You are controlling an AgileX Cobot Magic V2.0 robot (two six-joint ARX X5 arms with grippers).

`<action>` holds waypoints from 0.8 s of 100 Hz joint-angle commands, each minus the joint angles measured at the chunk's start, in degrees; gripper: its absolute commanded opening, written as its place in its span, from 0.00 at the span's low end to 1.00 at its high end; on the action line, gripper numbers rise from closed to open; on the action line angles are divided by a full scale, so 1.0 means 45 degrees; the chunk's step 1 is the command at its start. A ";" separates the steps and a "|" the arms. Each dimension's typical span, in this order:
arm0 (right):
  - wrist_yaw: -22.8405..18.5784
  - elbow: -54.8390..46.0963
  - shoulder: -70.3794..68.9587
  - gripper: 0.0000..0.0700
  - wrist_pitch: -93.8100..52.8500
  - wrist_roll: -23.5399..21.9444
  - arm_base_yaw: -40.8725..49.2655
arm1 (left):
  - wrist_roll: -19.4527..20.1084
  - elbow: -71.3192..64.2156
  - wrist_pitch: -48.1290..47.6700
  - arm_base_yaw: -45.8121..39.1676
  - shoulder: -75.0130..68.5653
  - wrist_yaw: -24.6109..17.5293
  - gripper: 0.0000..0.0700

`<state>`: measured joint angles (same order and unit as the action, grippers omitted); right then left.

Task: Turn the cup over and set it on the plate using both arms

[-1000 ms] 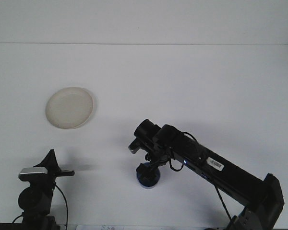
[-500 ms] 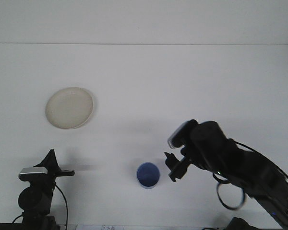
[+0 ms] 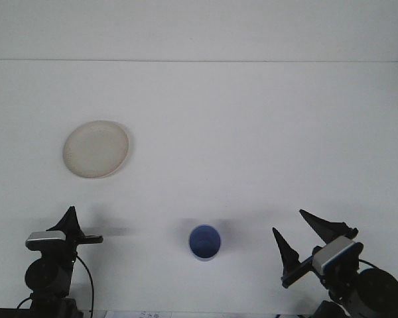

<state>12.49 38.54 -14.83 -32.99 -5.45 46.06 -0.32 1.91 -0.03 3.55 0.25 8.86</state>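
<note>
Your right gripper [image 3: 304, 246] hovers high at the near right edge of the table [image 3: 252, 119] with its two fingers [image 3: 284, 250] spread wide and nothing between them. It is still moving, well clear of the work, tips pointing up and away from you.

Your left gripper [image 3: 73, 225] is at the near left edge. From this angle its fingers overlap into one dark wedge, so you cannot tell whether they are apart or closed.

Between the two, close to the near edge and roughly centred, stands the blue cup [image 3: 205, 242]. You look straight down into its open mouth, so its long axis is vertical and it reads as upright, flip done. It touches neither gripper. It lies to the left of the right fingers and to the right of the left ones; the gaps are uneven, the right clearly shorter.

The plate [image 3: 96, 148] is well apart from the cup, farther out on the table and to the left, nearly straight ahead of the left gripper. It is bare.

So the move you face turns on that diagonal: the cup must travel left and away from you to reach the plate. The plate is on the left arm's side, which likely makes it the natural carrier, approaching the cup from its left flank.
</note>
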 commanded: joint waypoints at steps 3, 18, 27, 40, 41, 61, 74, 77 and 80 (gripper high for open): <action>0.0257 -0.0568 0.1103 0.72 0.0568 -0.0267 0.0107 | 0.0146 -0.0248 0.0131 -0.0015 -0.0019 0.0034 0.02; 0.0335 -0.0835 0.1943 0.72 0.0636 -0.0272 0.0107 | -0.1273 -0.0248 0.0131 -0.0015 -0.0015 0.0034 0.02; 0.0335 -0.0835 0.1967 0.72 0.0602 -0.0272 0.0107 | -0.1914 -0.0248 0.0219 -0.0015 -0.0015 0.0034 0.02; 0.0330 -0.0835 0.1948 0.72 0.0563 -0.0277 0.0107 | -0.3730 -0.0248 0.0733 -0.0015 -0.0015 0.0034 0.02; 0.0330 -0.0835 0.1948 0.72 0.0563 -0.0277 0.0107 | -0.3876 -0.0243 0.0792 -0.0015 -0.0015 0.0034 0.02; 0.0330 -0.0835 0.1948 0.72 0.0559 -0.0277 0.0107 | -0.4813 0.1127 0.0981 -0.0010 0.0126 -0.1020 0.02; 0.0330 -0.0835 0.1948 0.72 0.0554 -0.0277 0.0107 | -0.4634 0.3385 -0.0379 -0.0015 0.1151 -0.1073 0.02; 0.0330 -0.0835 0.1948 0.72 0.0554 -0.0277 0.0107 | -0.4469 0.4051 -0.0889 -0.0010 0.1569 -0.1083 0.04; 0.0330 -0.0835 0.1948 0.72 0.0554 -0.0277 0.0107 | -0.4226 0.4707 -0.1409 -0.0010 0.2025 -0.1180 0.09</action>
<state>13.76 34.46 -5.98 -30.94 -6.04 46.06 -20.71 17.61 -2.94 3.51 5.96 4.21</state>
